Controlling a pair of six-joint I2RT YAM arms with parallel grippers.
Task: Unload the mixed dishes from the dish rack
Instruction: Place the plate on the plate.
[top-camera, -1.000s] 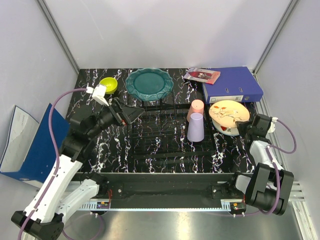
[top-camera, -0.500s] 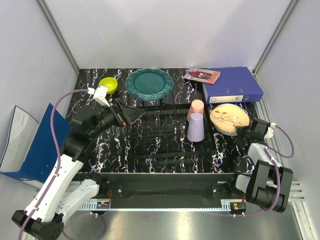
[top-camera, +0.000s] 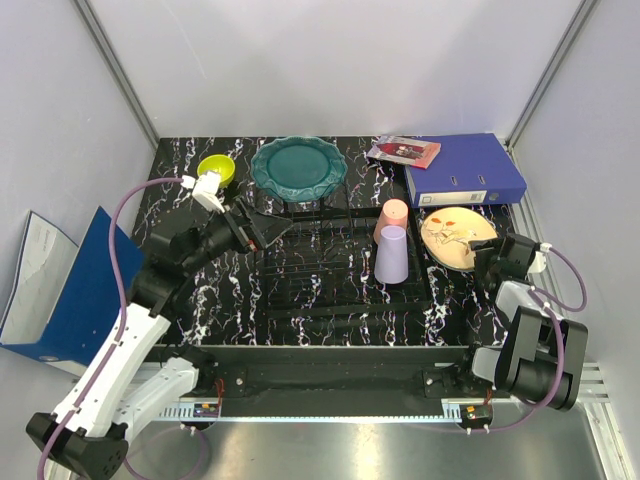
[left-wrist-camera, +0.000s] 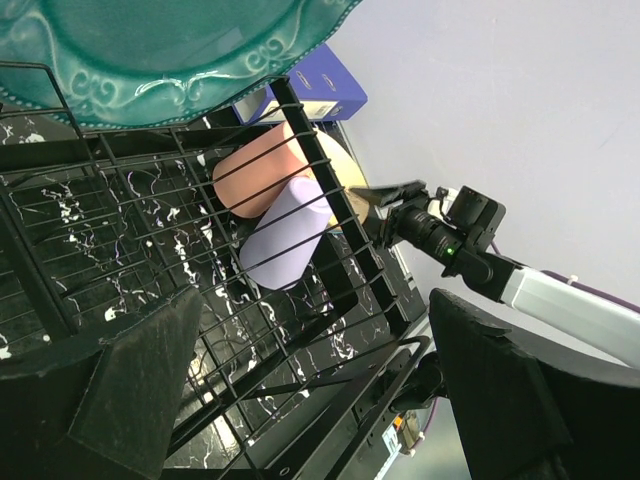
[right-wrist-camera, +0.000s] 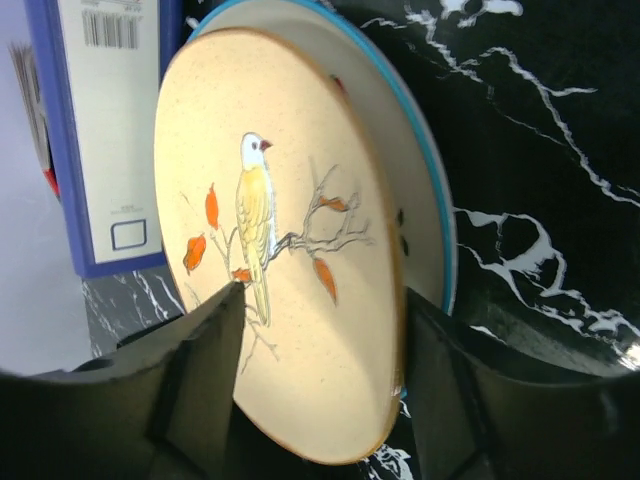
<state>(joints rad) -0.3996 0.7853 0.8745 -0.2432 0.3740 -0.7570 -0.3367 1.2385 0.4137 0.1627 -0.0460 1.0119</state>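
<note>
The left claw hangs wide open and empty over the left rear part of the dish rack, just short of the teal scalloped plate standing upright at the rack's back edge. The pink cup and lavender cup sit touching inside the rack's right end. Right of the rack, on the counter, the cream-orange plate lies on the white plate. The right claw straddles its near rim with jaws parted. The small yellow bowl rests behind the rack's left corner.
</note>
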